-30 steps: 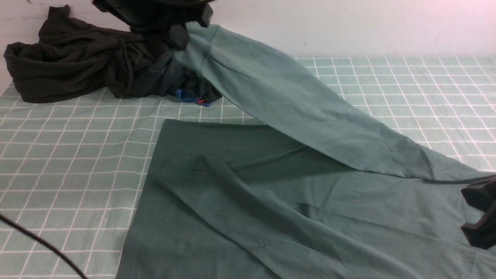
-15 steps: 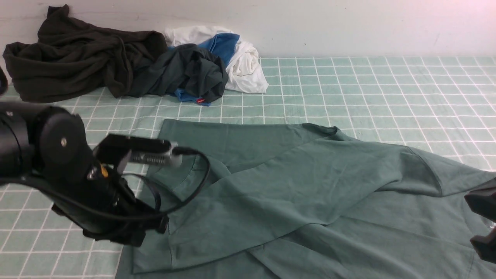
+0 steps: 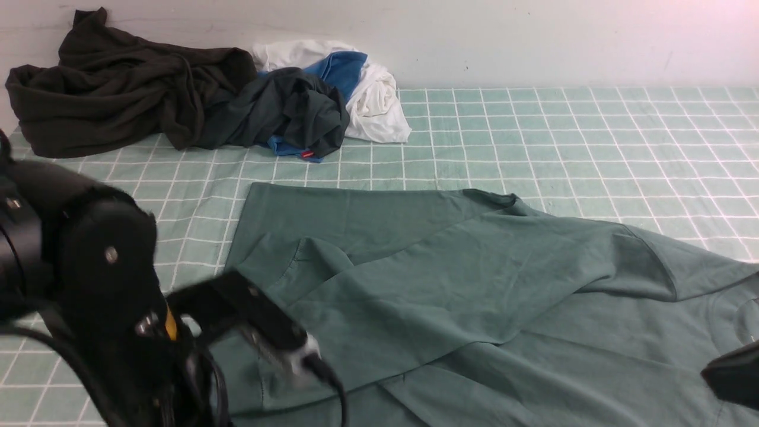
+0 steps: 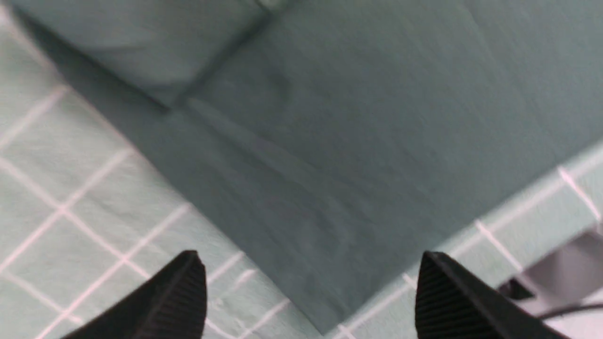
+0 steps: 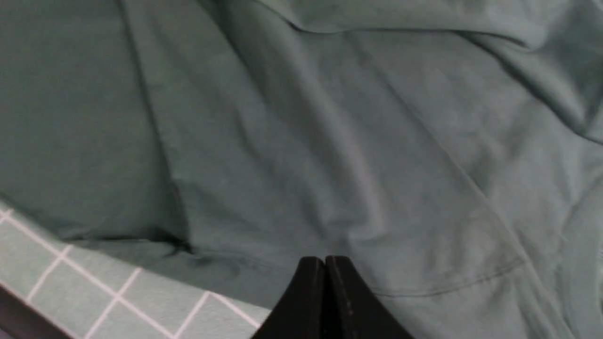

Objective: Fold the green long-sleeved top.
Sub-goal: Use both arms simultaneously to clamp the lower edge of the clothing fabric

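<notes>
The green long-sleeved top [image 3: 474, 284] lies spread over the near middle and near right of the counter, on a pale green checked cloth [image 3: 593, 136] with a white grid. One long sleeve is laid slantwise over the body, from the shoulder at the right down toward the near left corner, and a smaller fold of fabric sits at the top's left side. At the right edge of the front view a pale curved mark shows on the fabric, with too little of it in view to read. The left arm [image 3: 101, 279] fills the near left corner, blurred. Its wrist view shows the left hand [image 4: 308, 282] with its fingers [image 4: 183, 287] spread wide, nothing between them, above a corner of the top [image 4: 353, 117] and the checked cloth [image 4: 70, 188]. The right hand [image 5: 325, 261] has its fingertips pressed together with no fabric seen between them, over the top [image 5: 330, 141] close to its edge; in the front view it is only a dark shape [image 3: 732, 373] at the near right. At the far left by the wall [image 3: 533, 41] is a heap of clothes: a blackish-olive garment [image 3: 118, 89], a dark teal garment [image 3: 290, 112], a blue garment [image 3: 341, 68] and a white garment [image 3: 373, 101]. A small red tag [image 3: 307, 155] shows at the heap's near edge, its writing too small to read.
</notes>
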### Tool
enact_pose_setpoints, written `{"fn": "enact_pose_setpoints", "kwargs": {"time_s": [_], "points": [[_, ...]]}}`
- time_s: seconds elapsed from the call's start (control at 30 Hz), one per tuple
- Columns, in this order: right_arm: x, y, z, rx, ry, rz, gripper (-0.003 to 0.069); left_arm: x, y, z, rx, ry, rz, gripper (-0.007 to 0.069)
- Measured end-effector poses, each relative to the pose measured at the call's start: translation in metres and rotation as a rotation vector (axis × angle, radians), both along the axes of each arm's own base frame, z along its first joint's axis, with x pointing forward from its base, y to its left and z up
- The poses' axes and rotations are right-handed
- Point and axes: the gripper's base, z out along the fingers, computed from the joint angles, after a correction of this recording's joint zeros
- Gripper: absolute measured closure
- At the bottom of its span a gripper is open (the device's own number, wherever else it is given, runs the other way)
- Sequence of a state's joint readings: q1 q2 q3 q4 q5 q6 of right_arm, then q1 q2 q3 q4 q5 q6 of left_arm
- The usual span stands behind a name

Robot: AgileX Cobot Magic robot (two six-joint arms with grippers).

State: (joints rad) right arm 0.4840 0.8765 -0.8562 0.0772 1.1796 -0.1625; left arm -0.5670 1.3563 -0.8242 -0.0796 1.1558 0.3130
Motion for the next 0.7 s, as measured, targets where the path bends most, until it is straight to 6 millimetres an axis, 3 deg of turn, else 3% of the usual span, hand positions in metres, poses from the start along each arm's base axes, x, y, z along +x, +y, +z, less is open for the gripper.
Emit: {"fn": "enact_pose_setpoints", "kwargs": {"time_s": [0.03, 0.1, 0.17, 0.33, 0.7], "points": [[0.000, 0.001, 0.000, 0.008, 0.002, 0.007, 0.0673, -0.001, -0.001, 0.000, -0.002, -0.003, -0.014, 0.0081], [-0.003, 0.006, 0.001, 0.032, -0.001, 0.071, 0.0673, -0.021, -0.004, -0.027, 0.030, 0.038, -0.202, 0.0079], [-0.003, 0.008, 0.001, 0.045, -0.004, 0.093, 0.0673, -0.029, -0.004, -0.042, 0.041, 0.032, -0.291, 0.0079], [-0.003, 0.009, 0.002, 0.054, -0.013, 0.100, 0.0673, -0.032, -0.004, -0.069, 0.033, -0.024, -0.353, 0.0079], [-0.003, 0.009, 0.002, 0.053, -0.017, 0.104, 0.0673, -0.035, -0.006, -0.076, 0.016, 0.035, -0.330, 0.0079]]}}
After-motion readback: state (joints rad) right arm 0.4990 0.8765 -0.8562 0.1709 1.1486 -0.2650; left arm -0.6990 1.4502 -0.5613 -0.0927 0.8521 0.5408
